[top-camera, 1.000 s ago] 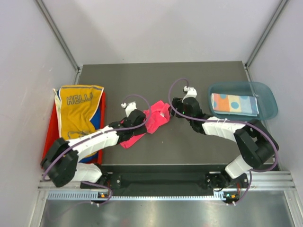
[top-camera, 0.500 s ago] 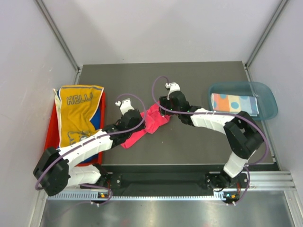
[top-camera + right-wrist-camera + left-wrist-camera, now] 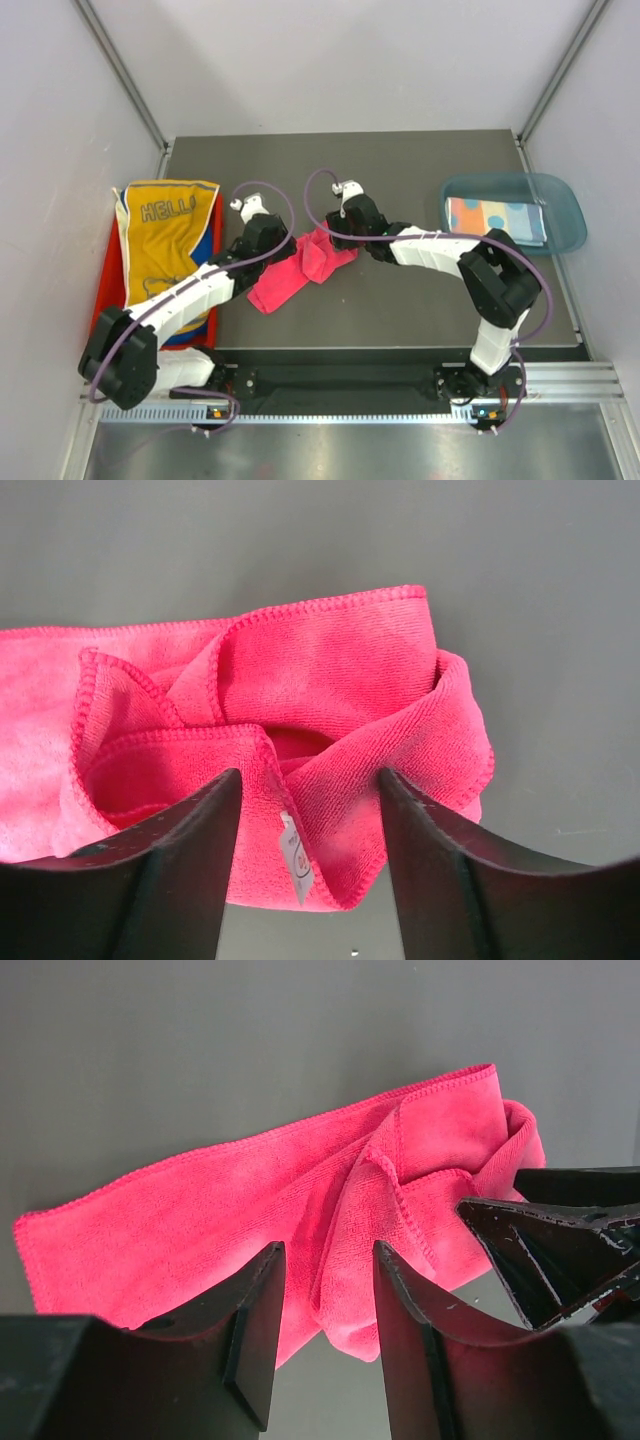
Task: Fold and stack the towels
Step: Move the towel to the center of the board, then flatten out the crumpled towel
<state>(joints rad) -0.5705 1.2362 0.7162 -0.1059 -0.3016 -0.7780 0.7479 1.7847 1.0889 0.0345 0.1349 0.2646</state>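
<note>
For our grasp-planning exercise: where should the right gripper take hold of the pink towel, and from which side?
Probably the raised hem fold at the bunched end of the pink towel, from above: it stands up between the open fingers of the right gripper, whereas the other end lies flat.

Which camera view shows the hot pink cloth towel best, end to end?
The left wrist view: the hot pink cloth towel lies nearly end to end, hems sharp. The top external view shows it small. The right wrist view shows only its bunched end.
</note>
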